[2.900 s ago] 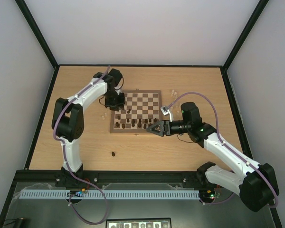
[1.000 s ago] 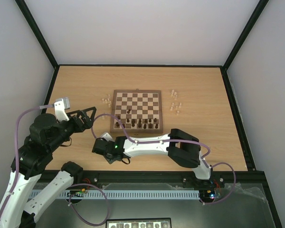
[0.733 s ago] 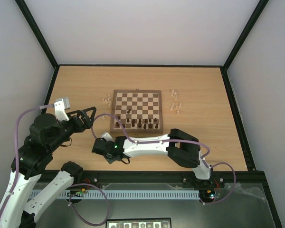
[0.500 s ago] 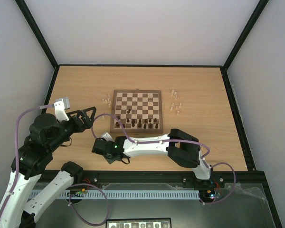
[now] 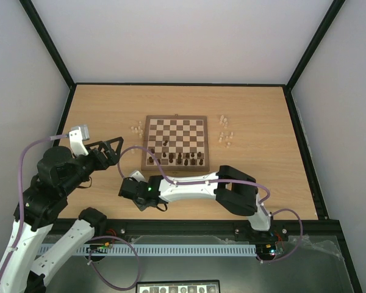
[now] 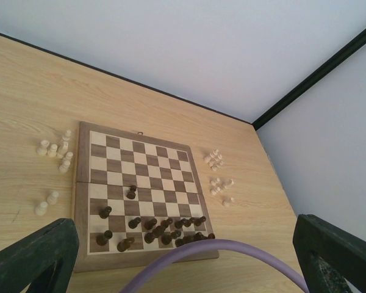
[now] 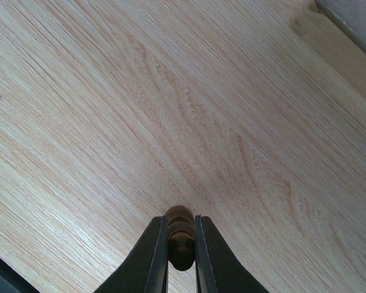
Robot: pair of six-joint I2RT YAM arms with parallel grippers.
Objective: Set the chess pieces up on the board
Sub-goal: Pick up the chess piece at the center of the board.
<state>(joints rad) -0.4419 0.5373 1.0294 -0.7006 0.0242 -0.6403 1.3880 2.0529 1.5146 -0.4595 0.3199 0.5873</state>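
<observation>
The board [image 5: 177,131] lies mid-table, with dark chess pieces [image 5: 180,159] crowded on its two near rows. Cream chess pieces stand on the table left [image 5: 136,129] and right [image 5: 226,135] of it. My right gripper [image 5: 140,199] reaches across to the near-left table. In the right wrist view that gripper [image 7: 181,220] is shut on a dark piece [image 7: 180,235] just above the bare wood. My left gripper [image 5: 116,152] hangs raised at the left, open and empty. From its wrist view I see the board [image 6: 146,165] and its dark pieces [image 6: 165,229].
A purple cable [image 6: 232,247] arcs across the bottom of the left wrist view, in front of the board's near edge. The right arm's white link [image 5: 189,183] stretches along the near side of the board. Black frame rails [image 5: 183,84] edge the table.
Over the last second the right jaws have closed onto the dark piece near the table's front left. Both arms have stayed put. Earlier, both grippers were at the board.
</observation>
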